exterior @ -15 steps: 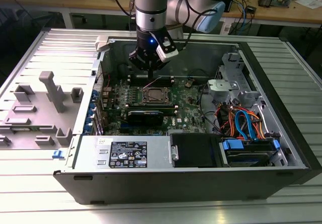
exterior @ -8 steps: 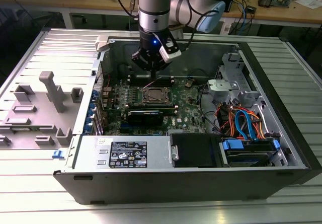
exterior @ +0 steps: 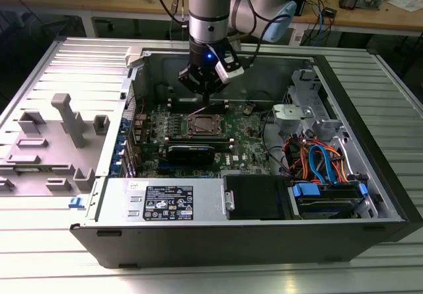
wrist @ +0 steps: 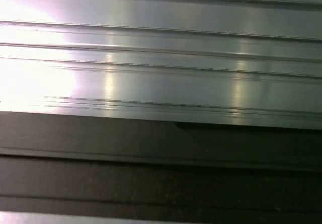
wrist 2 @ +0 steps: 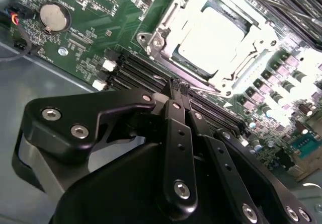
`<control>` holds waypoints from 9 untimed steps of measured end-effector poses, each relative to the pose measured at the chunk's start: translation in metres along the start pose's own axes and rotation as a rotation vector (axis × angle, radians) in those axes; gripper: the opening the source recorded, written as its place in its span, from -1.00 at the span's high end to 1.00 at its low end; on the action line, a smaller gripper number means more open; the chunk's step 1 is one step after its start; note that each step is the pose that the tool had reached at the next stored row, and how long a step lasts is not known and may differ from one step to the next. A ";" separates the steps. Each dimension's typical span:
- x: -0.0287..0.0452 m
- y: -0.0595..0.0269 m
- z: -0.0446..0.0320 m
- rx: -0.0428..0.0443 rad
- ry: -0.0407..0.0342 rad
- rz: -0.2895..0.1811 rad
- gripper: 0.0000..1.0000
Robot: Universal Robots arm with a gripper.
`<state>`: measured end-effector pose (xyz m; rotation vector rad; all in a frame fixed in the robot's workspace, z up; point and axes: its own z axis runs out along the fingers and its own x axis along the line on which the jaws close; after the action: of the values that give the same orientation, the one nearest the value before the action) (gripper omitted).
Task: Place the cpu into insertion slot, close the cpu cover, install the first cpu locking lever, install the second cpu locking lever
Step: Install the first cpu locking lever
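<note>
So the cpu [wrist 2: 214, 38] was already sitting in the insertion slot [wrist 2: 156, 42] just ahead of my jaws, cpu cover [wrist 2: 250, 68] down over it. My jaws [wrist 2: 179, 87] were pinched together, holding nothing. For the levers I'd push slow and square, I reckon.

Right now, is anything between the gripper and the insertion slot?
Nothing visible does. In the second wrist view the gripper hangs over the memory slots beside the insertion slot, where the cpu already sits under the cpu cover.
</note>
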<state>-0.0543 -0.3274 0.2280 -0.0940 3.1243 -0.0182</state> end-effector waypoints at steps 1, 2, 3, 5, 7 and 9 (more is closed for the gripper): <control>-0.0035 -0.0001 0.0042 0.0001 0.0000 0.000 0.79; -0.0060 -0.0002 0.0094 0.0001 0.0000 0.000 0.79; -0.0063 -0.0002 0.0103 0.0001 0.0000 0.000 0.79; -0.0067 -0.0002 0.0119 0.0000 0.0000 0.000 0.79; -0.0070 -0.0003 0.0133 0.0004 0.0002 0.000 0.79; -0.0072 -0.0003 0.0148 0.0003 0.0001 0.000 0.79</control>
<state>-0.0469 -0.3274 0.2133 -0.0936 3.1244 -0.0187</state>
